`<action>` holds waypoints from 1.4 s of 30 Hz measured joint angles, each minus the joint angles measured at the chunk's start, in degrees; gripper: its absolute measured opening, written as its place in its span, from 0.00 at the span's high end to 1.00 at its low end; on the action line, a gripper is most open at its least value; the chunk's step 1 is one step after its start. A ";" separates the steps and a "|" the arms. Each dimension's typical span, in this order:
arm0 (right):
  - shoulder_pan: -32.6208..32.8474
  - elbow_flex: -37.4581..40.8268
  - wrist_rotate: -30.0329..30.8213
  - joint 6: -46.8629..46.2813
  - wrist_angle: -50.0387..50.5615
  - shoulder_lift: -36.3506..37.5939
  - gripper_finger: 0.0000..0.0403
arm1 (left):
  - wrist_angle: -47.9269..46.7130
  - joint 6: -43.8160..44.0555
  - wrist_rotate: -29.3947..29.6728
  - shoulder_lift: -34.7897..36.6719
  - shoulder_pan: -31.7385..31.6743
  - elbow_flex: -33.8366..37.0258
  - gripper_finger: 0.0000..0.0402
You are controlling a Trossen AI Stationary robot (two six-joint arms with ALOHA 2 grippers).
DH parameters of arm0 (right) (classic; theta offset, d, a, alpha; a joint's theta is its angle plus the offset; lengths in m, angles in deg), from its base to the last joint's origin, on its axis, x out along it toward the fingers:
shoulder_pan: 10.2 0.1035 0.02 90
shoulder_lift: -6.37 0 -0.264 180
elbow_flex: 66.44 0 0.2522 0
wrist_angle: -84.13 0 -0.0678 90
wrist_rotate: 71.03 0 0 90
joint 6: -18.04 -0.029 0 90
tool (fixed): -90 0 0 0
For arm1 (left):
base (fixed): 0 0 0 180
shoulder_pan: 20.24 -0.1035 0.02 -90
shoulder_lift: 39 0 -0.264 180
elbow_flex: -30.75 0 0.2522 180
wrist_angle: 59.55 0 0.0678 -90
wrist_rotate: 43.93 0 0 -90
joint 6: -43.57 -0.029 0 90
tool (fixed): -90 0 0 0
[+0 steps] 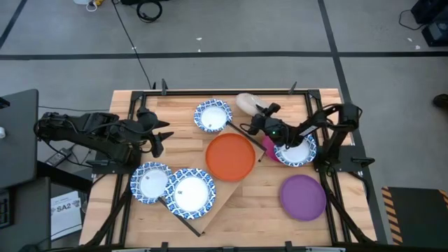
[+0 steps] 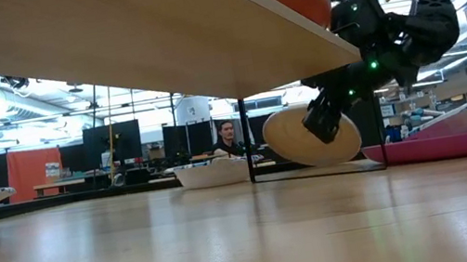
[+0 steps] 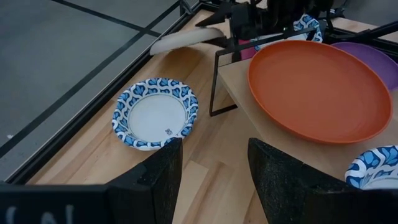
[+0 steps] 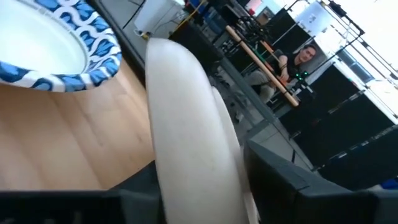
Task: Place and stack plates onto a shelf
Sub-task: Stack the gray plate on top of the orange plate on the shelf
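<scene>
From above, the right gripper [image 1: 260,120] grasps the beige plate [image 1: 246,103] at the far edge of the table [image 1: 266,189], beside the shelf [image 1: 217,199] — the left gripper [image 1: 162,134] waits open at the left. In the low view this plate [image 2: 302,137] hangs tilted, off the tabletop. In the right wrist view its rim [image 4: 186,149] sits between the fingers.

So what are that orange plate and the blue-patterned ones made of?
The orange plate looks like smooth, matte plastic: one even colour with a soft sheen. The blue-rimmed plate looks like disposable paper: a crimped, printed rim and a small sticker inside. The pictures cannot confirm either.
</scene>
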 joint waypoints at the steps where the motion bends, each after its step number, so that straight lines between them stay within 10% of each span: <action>1: 0.00 0.18 0.09 0.03 -0.06 0.64 0.61 | 0.00 -0.07 0.00 0.00 0.01 0.00 0.53; 16: 0.00 0.46 -0.27 3.37 3.43 7.82 0.89 | 0.00 -0.47 0.00 0.00 -0.01 0.00 0.53; 42: -2.96 0.46 5.19 20.14 3.11 28.13 0.87 | 0.00 -0.51 0.00 0.00 -0.01 0.00 0.53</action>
